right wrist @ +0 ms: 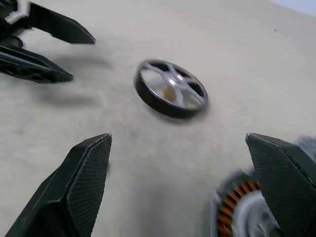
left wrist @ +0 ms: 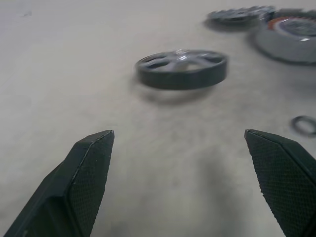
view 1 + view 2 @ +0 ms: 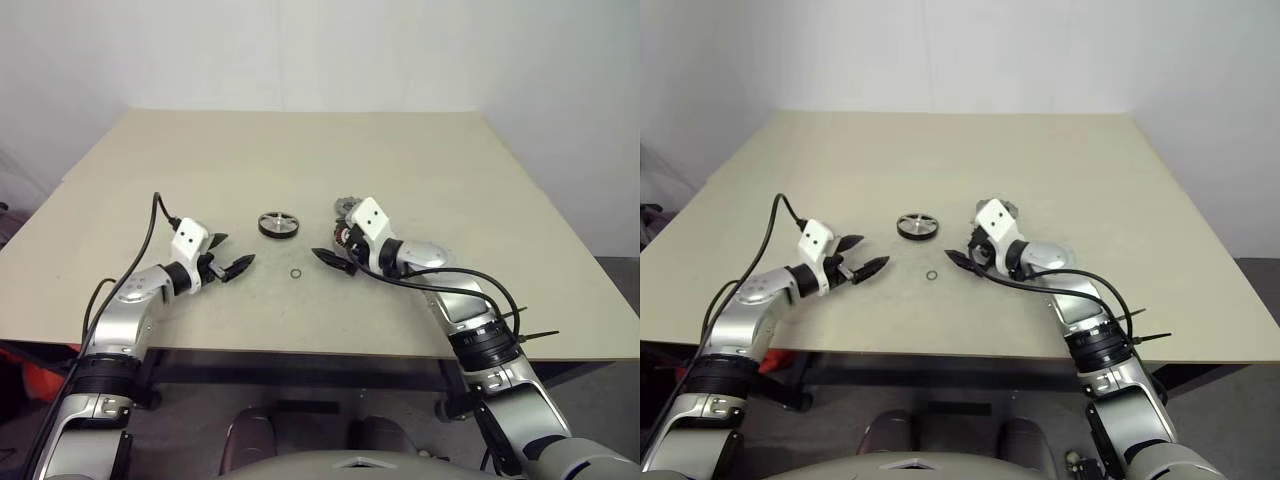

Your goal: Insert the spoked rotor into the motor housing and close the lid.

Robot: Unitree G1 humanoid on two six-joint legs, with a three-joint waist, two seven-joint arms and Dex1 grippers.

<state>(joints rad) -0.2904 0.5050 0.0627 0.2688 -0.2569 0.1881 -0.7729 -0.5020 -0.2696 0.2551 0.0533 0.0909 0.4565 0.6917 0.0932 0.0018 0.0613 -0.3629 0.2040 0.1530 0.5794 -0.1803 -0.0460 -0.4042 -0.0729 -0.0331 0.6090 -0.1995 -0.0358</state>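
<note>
We are at the very first step: the spoked rotor [image 3: 278, 224] lies flat on the bench [image 3: 300, 150], untouched, and nothing has gone into the motor housing [image 1: 247, 210] yet. Both grippers are empty, fingers spread wide, released. The left gripper [image 3: 232, 258] sits at about 8 o'clock from the rotor, near but apart, pointing toward it. The right gripper [image 3: 335, 258] sits at about 4 o'clock from the rotor, pointing back toward the centre. In the head view the housing is mostly hidden behind the right wrist, roughly 3 o'clock from the rotor; the right wrist view shows its copper-orange windings just beside one right finger [image 1: 281, 173]. The lid [image 2: 242, 15] lies just beyond the housing, close beside it in the left wrist view; whether they touch we cannot tell. A tiny thin ring [image 3: 297, 275] lies on the bench at about 5 o'clock from the rotor, between the two grippers, not part of the job as far as we judge. Next move, our call: one gripper has to close in on the rotor, straddle its black rim with the open fingers, and clamp across the rim. The rotor is thin and lies flat, so the fingers need to come low to the bench to catch the edge. Then lift, carry to 3 o'clock, and drop it centred over the housing bearing. The lid goes on last.
</note>
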